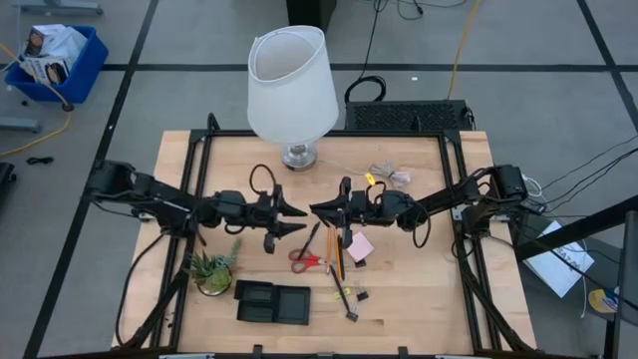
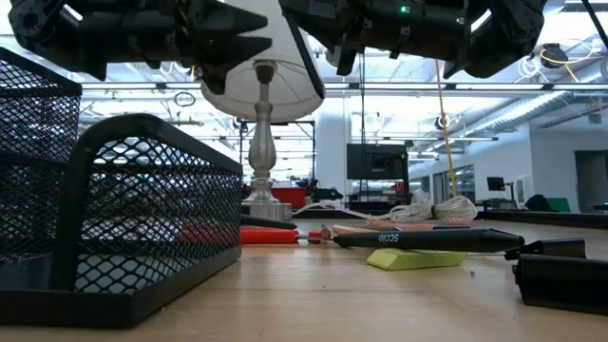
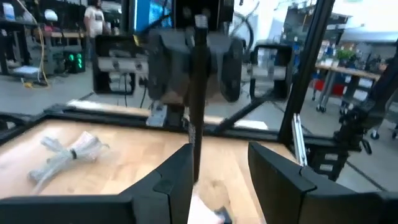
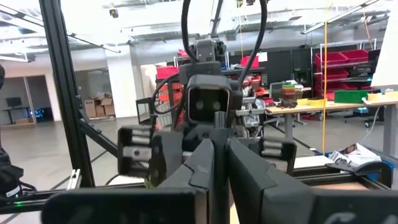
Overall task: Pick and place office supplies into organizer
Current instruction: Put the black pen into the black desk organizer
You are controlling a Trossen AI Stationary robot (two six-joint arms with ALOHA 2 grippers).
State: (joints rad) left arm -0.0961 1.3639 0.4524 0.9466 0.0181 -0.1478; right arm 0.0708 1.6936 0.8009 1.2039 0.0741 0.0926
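Note:
A thin dark pen (image 3: 198, 118) stands upright in the air above the table's middle, in my right gripper (image 1: 315, 209), which is shut on it. My left gripper (image 1: 301, 219) faces it fingertip to fingertip, open; in the left wrist view its fingers (image 3: 168, 186) stand on either side of the pen's lower end without clear touch. Red-handled scissors (image 1: 304, 260), an orange pencil (image 1: 339, 257), a pink sticky-note pad (image 1: 360, 246), another dark pen (image 1: 349, 301) and black clips (image 1: 360, 294) lie flat on the table. The black organizer (image 1: 272, 302) sits near the front edge. My right gripper pinches the dark pen between its two shut fingers, coming level from the table's right and lying across it. The hold is near the pen's upper end; a short stub (image 4: 219, 119) shows above the fingers. The pen stands upright, lifted clear of the table.
A white-shaded lamp (image 1: 292, 90) stands at the far middle. A pale cable bundle (image 1: 389, 176) lies to the right of it, and a small potted plant (image 1: 212, 269) sits left of the organizer. The organizer's mesh wall (image 2: 142, 218) fills the low view's left.

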